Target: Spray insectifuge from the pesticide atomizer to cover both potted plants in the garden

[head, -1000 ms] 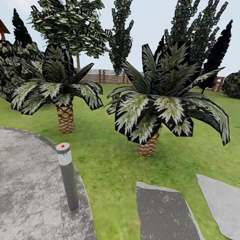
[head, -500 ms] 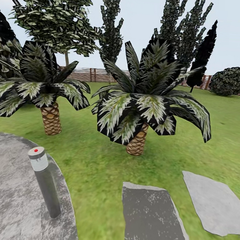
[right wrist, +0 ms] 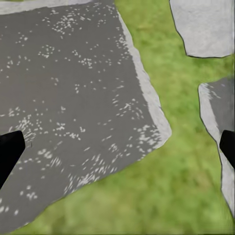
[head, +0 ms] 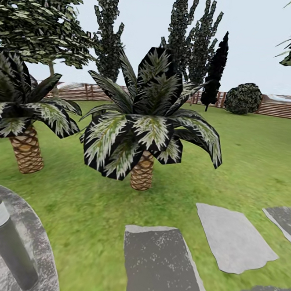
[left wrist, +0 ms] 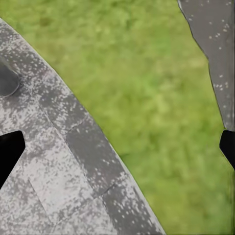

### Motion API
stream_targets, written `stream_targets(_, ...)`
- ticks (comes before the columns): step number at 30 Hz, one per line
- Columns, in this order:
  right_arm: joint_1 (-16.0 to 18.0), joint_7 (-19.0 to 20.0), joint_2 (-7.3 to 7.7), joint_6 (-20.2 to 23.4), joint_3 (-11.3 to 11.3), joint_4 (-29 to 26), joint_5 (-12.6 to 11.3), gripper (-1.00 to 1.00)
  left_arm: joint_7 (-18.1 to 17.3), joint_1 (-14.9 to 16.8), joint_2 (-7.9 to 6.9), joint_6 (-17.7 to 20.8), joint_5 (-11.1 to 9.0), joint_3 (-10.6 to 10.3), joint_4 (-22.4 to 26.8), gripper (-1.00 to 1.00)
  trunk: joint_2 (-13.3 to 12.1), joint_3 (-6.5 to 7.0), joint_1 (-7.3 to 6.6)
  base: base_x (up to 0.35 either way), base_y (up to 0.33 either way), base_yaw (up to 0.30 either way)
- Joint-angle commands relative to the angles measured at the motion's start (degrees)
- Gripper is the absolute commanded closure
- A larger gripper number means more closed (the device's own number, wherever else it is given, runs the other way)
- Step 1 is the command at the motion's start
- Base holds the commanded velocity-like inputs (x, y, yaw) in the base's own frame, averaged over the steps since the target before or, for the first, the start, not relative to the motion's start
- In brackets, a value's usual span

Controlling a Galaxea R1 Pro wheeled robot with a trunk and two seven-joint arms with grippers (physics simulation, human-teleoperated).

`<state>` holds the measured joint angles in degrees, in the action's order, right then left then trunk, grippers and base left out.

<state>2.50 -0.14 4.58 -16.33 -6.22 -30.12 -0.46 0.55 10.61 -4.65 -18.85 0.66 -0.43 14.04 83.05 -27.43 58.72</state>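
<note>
Two palms (head: 146, 132) stand on the lawn (head: 250, 159), a bollard (head: 5, 239) near left. Both grippers' jaws stand wide apart, holding nothing, over paving and grass. Atomizer's whereabouts and direction: cannot tell.

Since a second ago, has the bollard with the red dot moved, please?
No. The bollard keeps its place at the paving's edge; it and the palms slid leftward together, so the camera turned.

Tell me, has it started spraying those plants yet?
Nothing looks done yet. Both grippers, the left gripper and the right gripper, are open and hold nothing. The head view shows lawn, palms and stepping stones. Finding the atomizer, picking it up and spraying both palms remain.
</note>
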Motion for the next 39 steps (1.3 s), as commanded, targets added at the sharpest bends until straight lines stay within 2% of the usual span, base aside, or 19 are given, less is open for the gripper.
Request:
stream_targets(1, 0.1, 0.0, -0.01, -0.2, 0.0, 0.1, 0.0, -1.0, 0.1, 0.0, -0.01, -0.2, 0.1, 0.0, 0.0, -1.0, 0.0, -0.06, 0.01, 0.094, -0.047, -0.294)
stream_targets(39, 0.1, 0.0, -0.01, -0.2, 0.0, 0.1, 0.0, -1.0, 0.1, 0.0, 0.31, -0.2, -0.6, 0.5, 0.2, -1.0, 0.0, -0.06, 0.01, 0.005, -0.002, -0.294)
